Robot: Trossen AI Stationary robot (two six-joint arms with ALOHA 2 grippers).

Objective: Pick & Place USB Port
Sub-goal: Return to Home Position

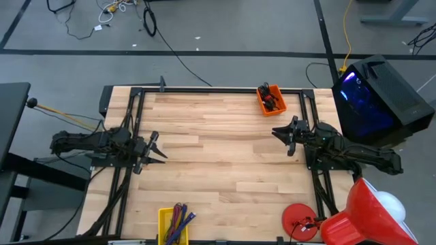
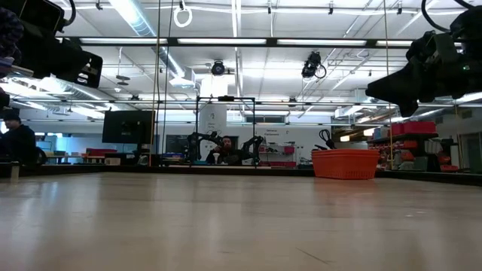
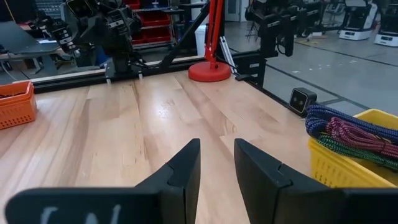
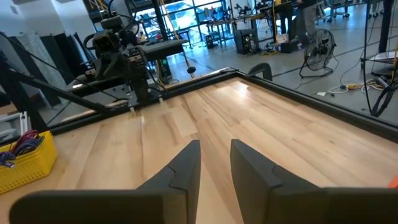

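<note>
An orange bin [image 1: 270, 99] with dark parts inside stands near the table's far edge, right of the middle; it also shows as the orange bin [image 2: 345, 162] in the low view and the orange bin [image 3: 15, 104] in the left wrist view. A yellow bin [image 1: 174, 225] of coloured cables sits at the near edge; the yellow bin [image 3: 351, 149] and yellow bin [image 4: 23, 157] show in the wrist views. My left gripper [image 1: 158, 148] hovers open at the table's left side. My right gripper [image 1: 282, 137] hovers open at the right side, near the orange bin. No single USB part can be picked out.
A red round lamp base [image 1: 301, 220] stands at the near right corner. A black computer case [image 1: 379, 100] glowing blue sits beyond the right edge. A dark frame rail [image 1: 218, 90] borders the table. Bare wood [image 1: 218, 156] lies between the two arms.
</note>
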